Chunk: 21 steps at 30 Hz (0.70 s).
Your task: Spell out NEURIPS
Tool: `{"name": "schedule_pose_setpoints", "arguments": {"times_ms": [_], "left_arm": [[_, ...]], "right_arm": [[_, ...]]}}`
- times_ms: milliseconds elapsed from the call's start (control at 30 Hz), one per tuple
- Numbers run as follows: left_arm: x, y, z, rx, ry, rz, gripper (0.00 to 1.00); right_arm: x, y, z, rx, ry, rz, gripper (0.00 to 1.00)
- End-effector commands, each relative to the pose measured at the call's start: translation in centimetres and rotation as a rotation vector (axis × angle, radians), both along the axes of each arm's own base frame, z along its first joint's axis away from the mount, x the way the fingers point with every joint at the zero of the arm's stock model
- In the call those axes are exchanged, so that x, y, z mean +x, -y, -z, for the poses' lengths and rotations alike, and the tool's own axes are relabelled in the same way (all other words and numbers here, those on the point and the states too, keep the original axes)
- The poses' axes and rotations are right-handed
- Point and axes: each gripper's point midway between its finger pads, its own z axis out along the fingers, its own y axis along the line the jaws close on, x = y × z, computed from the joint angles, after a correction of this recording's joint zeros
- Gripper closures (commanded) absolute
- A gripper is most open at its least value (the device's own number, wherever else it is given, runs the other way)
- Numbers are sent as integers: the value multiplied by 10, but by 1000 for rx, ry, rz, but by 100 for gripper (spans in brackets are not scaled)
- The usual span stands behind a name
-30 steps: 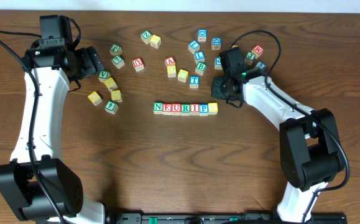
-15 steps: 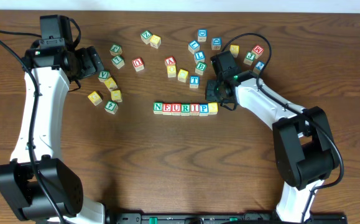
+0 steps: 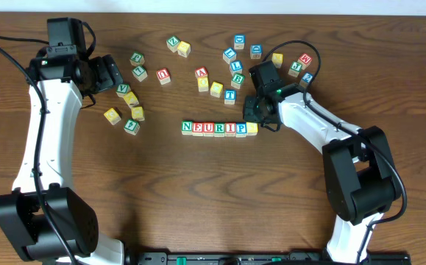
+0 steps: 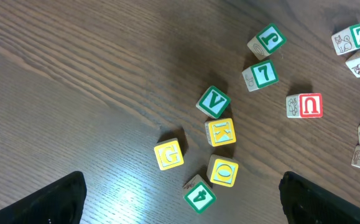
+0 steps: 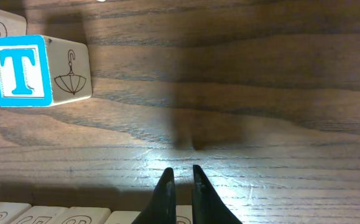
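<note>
row: NEURIPS cubes [image 3: 219, 128] sat mid-table, touching in a line; yellow end cube [image 3: 251, 128] came last (letter unreadable)
right gripper [image 5: 181, 179]: clenched, empty, just behind the row's right end
left gripper [image 3: 112, 73]: spread wide, empty, over stray cubes [image 4: 220, 132]
handling: probably light, rigid wood; pinch opposite flat faces

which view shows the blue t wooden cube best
Right wrist: the blue T wooden cube sits large in the top-left corner, letter and umbrella side sharp. Overhead shows it small. Left wrist misses it.
</note>
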Motion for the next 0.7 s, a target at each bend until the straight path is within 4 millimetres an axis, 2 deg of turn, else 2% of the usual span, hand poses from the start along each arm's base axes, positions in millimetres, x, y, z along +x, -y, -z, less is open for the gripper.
{"name": "schedule_pose_setpoints", "arguments": {"times_ms": [0,300,667], "left_arm": [[2,-2,2,6,-7,-7,2],[2,-2,2,6,-7,-8,2],[2,-2,2,6,-7,-7,2]], "right_arm": [[-2,-5,2,6,-7,-10,96],[4,-8,0,12,20,-25,99],[-2,-17,0,8,18,-76,99]]}}
